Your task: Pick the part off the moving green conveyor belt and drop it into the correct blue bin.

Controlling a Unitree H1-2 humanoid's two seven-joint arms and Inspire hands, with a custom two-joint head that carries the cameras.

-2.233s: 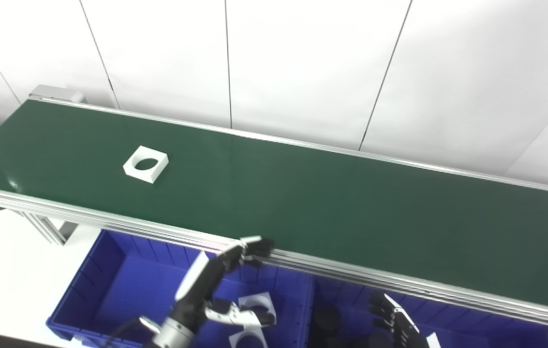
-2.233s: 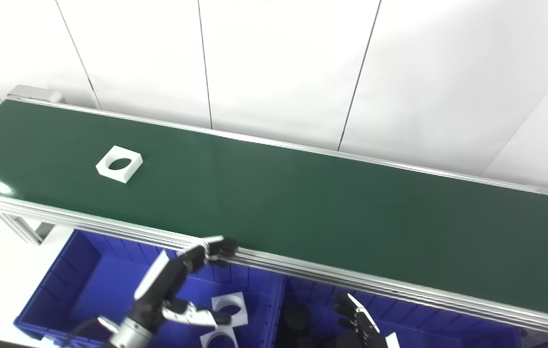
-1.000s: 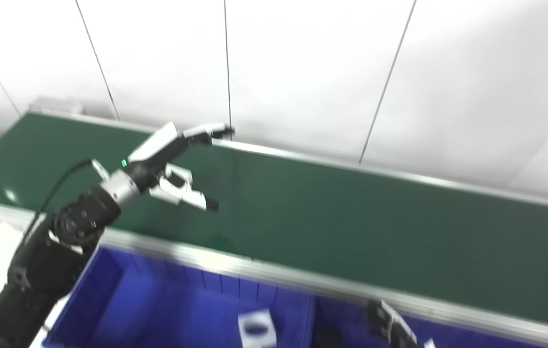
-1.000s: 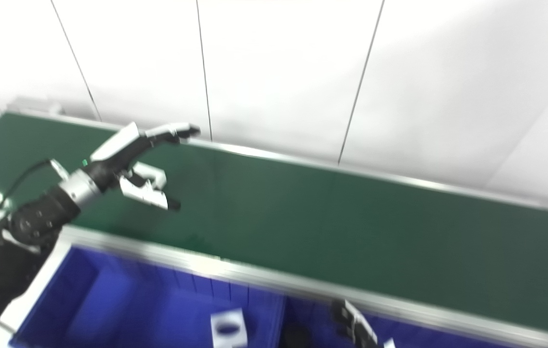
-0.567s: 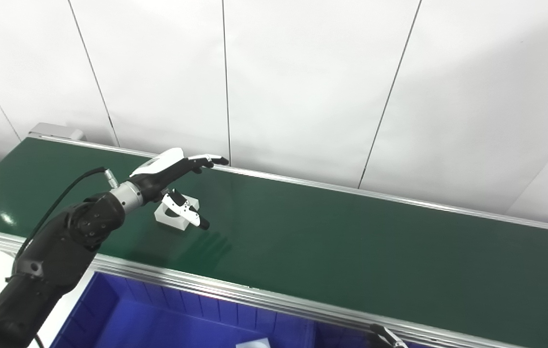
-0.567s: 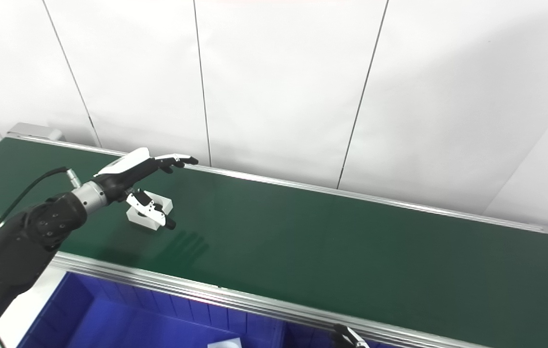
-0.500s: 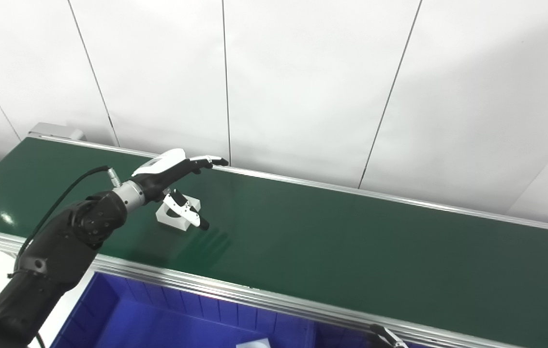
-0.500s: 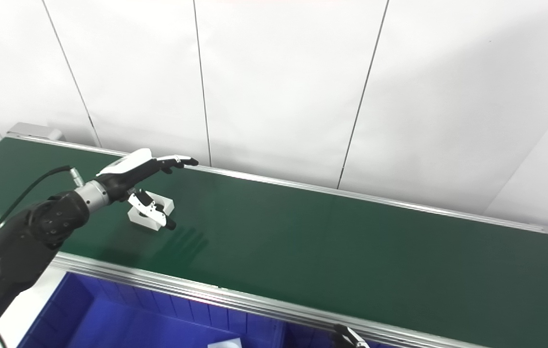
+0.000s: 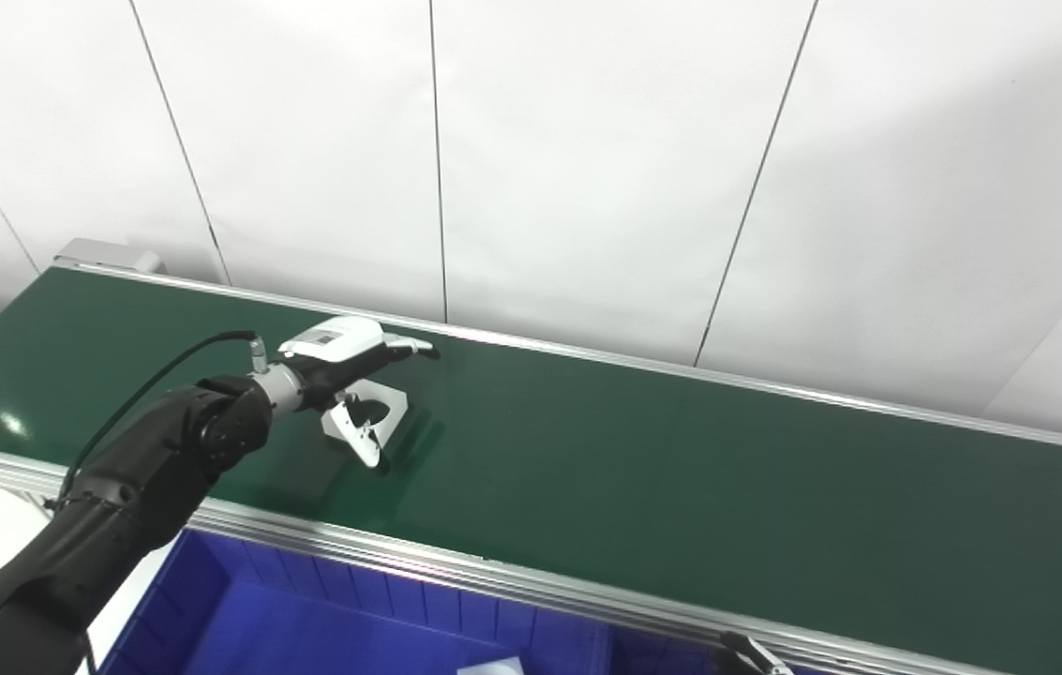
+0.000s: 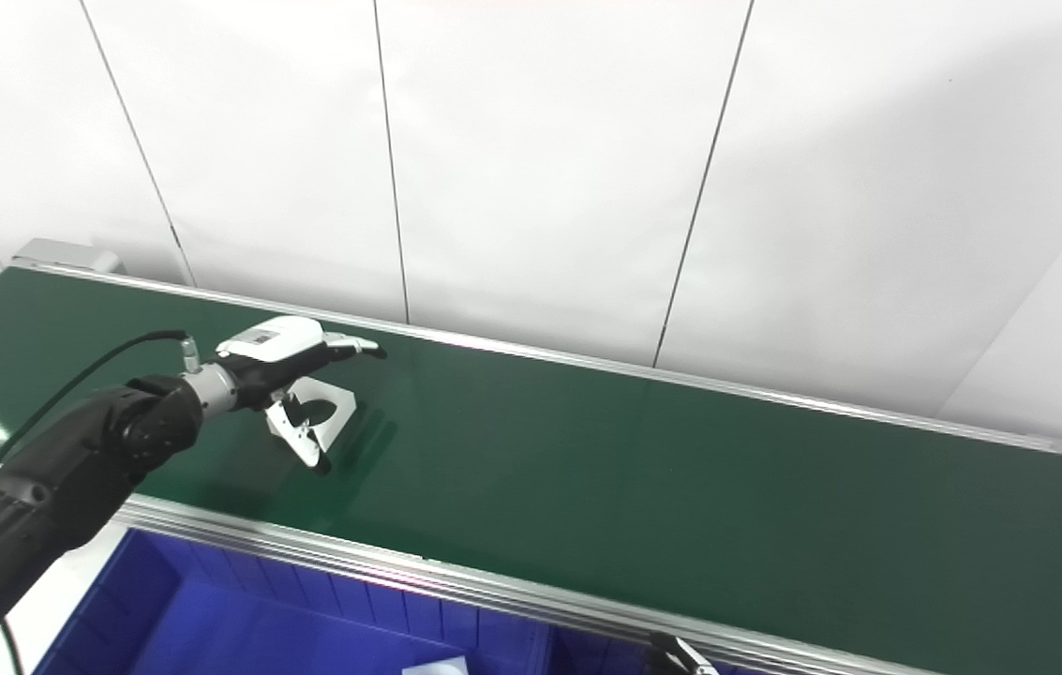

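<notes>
L hand (image 9: 343,361) reaching over white part (image 9: 379,409) on belt (image 9: 680,469), fingers apart; grasp, bin drop pending.

Both head cameras look down and forward from above the near side — the green conveyor belt (image 9: 680,469) runs diagonally from far left to near right, with the white panelled wall (image 10: 540,169) behind. The right eye view sits slightly rightward, so everything shifts left; both share the belt, the wall and the blue bin (image 9: 306,628).
</notes>
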